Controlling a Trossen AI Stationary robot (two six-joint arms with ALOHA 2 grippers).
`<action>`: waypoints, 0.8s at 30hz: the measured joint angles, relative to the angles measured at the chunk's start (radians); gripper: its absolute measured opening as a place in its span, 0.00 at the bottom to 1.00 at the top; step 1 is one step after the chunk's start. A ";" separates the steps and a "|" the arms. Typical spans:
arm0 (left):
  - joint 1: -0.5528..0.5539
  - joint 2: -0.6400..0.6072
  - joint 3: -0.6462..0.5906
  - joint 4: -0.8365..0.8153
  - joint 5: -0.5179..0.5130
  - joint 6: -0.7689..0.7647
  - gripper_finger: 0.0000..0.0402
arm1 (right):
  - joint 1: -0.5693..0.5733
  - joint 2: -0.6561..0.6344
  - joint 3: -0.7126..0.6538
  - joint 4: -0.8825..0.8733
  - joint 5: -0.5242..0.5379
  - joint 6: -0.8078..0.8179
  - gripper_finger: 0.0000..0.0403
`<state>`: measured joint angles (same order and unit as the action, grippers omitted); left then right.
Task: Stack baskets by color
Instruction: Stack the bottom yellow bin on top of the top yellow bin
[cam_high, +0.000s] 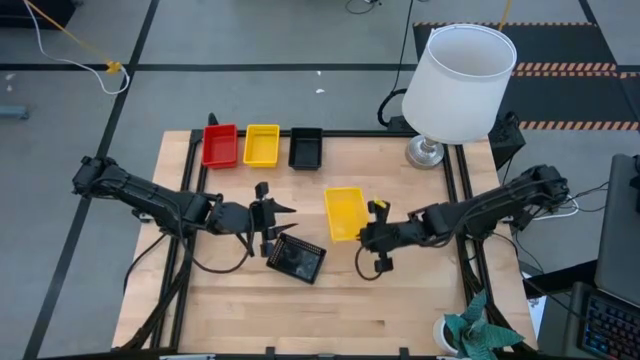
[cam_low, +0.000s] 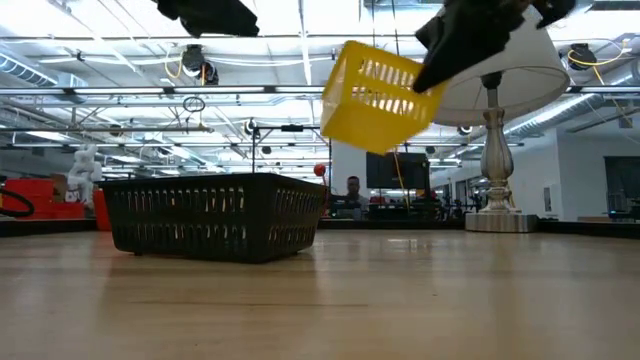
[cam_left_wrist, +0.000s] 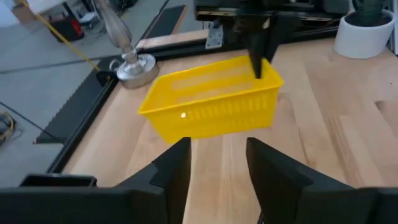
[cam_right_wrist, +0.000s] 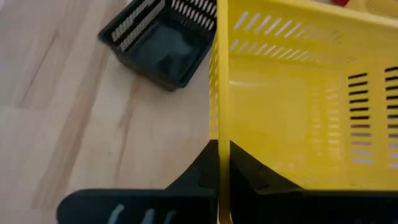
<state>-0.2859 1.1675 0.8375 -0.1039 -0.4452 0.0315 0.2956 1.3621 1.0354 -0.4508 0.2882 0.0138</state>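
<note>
Near the white lampshade (cam_high: 463, 70), at the table's (cam_high: 400, 300) far edge, three baskets sit in a row: the red basket (cam_high: 219, 145) farthest from the lamp, then the yellow basket in the row (cam_high: 262, 144), then the black basket in the row (cam_high: 305, 148) closest to it. Whether any of them already holds others nested inside, I cannot tell from above.

Well out from the lamp, toward the middle of the table, I have a second yellow basket (cam_high: 344, 213) lifted clear of the wood. My right gripper (cam_high: 372, 236) is clamped shut on its rim, one finger inside the wall and one outside, and the low view shows it hanging tilted in the air. Farther from the lamp than that, a loose black basket (cam_high: 297, 259) rests on the table, upright and skewed to the table's edges. My left gripper (cam_high: 272, 218) hangs well above it with its fingers (cam_left_wrist: 174, 171) apart and nothing between them; it touches neither basket.

I judge the step in hand to be the carry of the lifted yellow basket to its match in the row. The next move calls for swinging it toward the lamp's end of the table, levelling it, squaring it over the yellow basket there, and lowering until it nests before I let go. The loose black basket remains for my left arm.
</note>
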 joint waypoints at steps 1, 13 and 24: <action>0.000 0.000 0.000 0.010 0.000 0.009 0.41 | -0.010 -0.003 0.011 -0.003 0.000 -0.015 0.01; -0.020 0.012 0.090 0.014 -0.009 0.146 0.42 | -0.138 -0.003 0.099 0.029 0.060 -0.241 0.01; 0.003 0.109 0.147 0.009 -0.053 0.364 0.46 | -0.198 0.032 0.099 0.092 -0.030 -0.431 0.01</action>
<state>-0.2829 1.2770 0.9850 -0.0952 -0.4981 0.3950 0.0974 1.3941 1.1340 -0.3590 0.2578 -0.4171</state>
